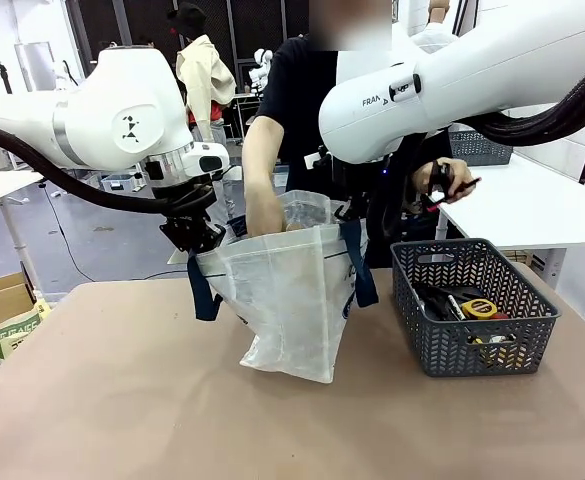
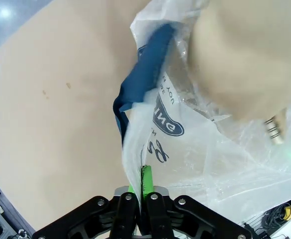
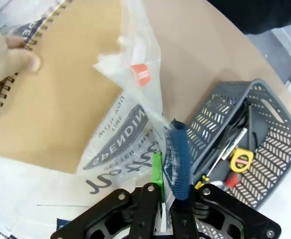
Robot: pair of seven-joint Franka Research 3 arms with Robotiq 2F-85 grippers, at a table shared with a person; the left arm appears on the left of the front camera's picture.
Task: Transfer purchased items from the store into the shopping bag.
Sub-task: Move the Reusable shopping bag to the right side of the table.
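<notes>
**Entry: shopping bag** (image 1: 292, 290). Translucent whitish film, crinkled and soft-walled, with navy woven strap handles (image 3: 177, 162) and dark lettering. It stands mouth up on the tan table (image 1: 102, 400), between the 2 arms.

- **Left gripper** (image 2: 143, 185): fingers together, clamped on the bag rim beside 1 strap.
- **Right gripper** (image 3: 164, 174): clamped likewise on the opposite rim.
- **Person's hand** (image 3: 8, 55): holds a flat brown spiral-bound notebook (image 3: 60, 94), stiff card cover, in the bag's mouth.
- **Grey mesh basket** (image 1: 472, 300): rigid plastic, just beside the bag, with a yellow tape measure (image 3: 240, 160) inside.

**Handling:** hold both rims apart, taut and level, so the thin film neither sags shut nor tears.
</notes>
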